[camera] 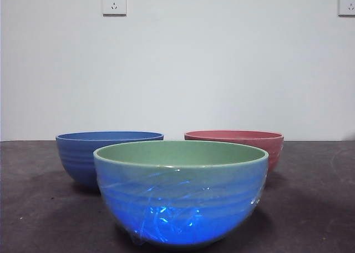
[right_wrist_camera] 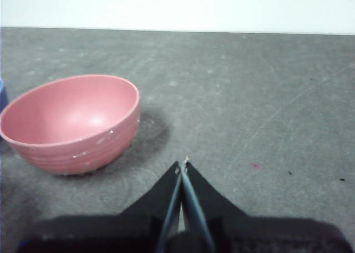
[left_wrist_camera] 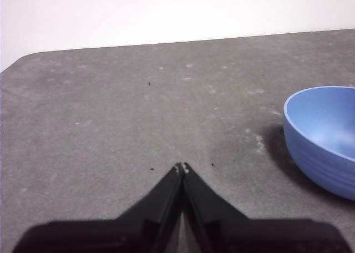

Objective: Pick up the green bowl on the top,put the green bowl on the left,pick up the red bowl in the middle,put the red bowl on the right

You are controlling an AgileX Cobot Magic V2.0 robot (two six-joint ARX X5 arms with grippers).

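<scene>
The green bowl [camera: 181,193] stands nearest in the front view, sage-green inside, its outer wall glowing blue with streaks. Behind it to the right stands the red bowl [camera: 238,142], upright on the table; it also shows in the right wrist view as the red bowl [right_wrist_camera: 72,122]. My right gripper [right_wrist_camera: 182,165] is shut and empty, hovering over bare table beside that bowl. My left gripper [left_wrist_camera: 182,167] is shut with nothing in it, over bare table some way from the blue bowl. Neither gripper shows in the front view.
A matte blue bowl [camera: 100,153] stands behind the green one on the left, also seen as the blue bowl [left_wrist_camera: 324,136] in the left wrist view. The dark grey table [camera: 321,208] ends at a white wall with two sockets.
</scene>
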